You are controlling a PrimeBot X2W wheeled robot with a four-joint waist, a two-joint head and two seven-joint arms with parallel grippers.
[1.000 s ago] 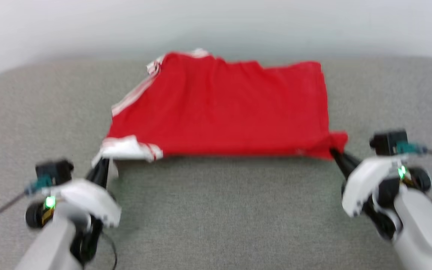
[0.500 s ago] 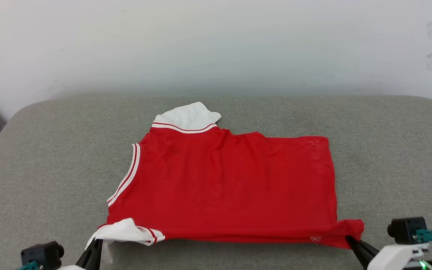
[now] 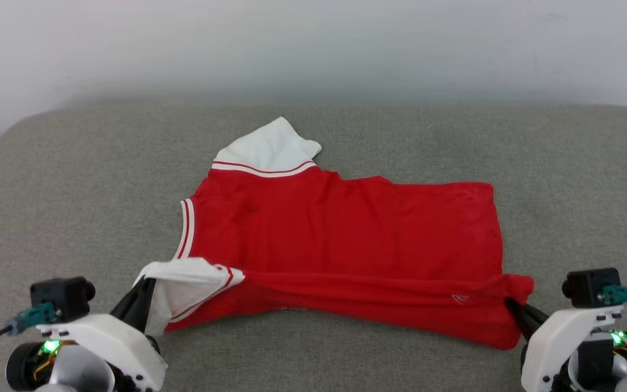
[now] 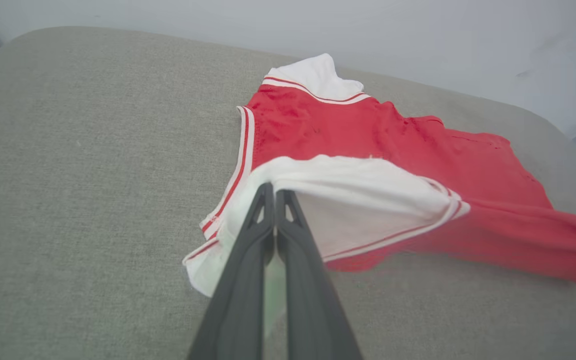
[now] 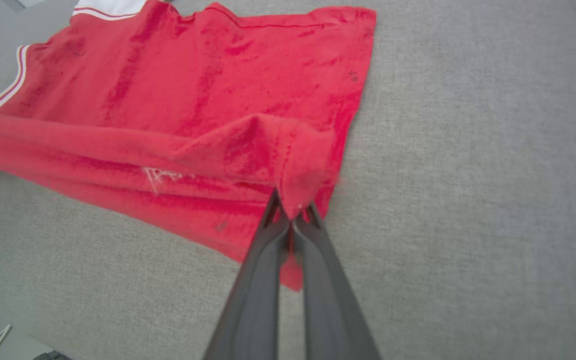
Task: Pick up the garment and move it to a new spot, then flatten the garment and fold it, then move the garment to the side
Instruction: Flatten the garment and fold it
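Garment (image 3: 346, 228) corner lifted in left claw (image 3: 147, 284)

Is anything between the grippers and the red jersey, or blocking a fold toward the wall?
Nothing visible does. The left gripper is shut on the white sleeve of the red jersey, the right gripper on its near red corner; bare grey padded surface lies beyond.

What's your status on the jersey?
Both shut: left tool on white sleeve, right tool on red hem corner. Near edge of jersey raised, rest on grey cushion. Nothing in the way.
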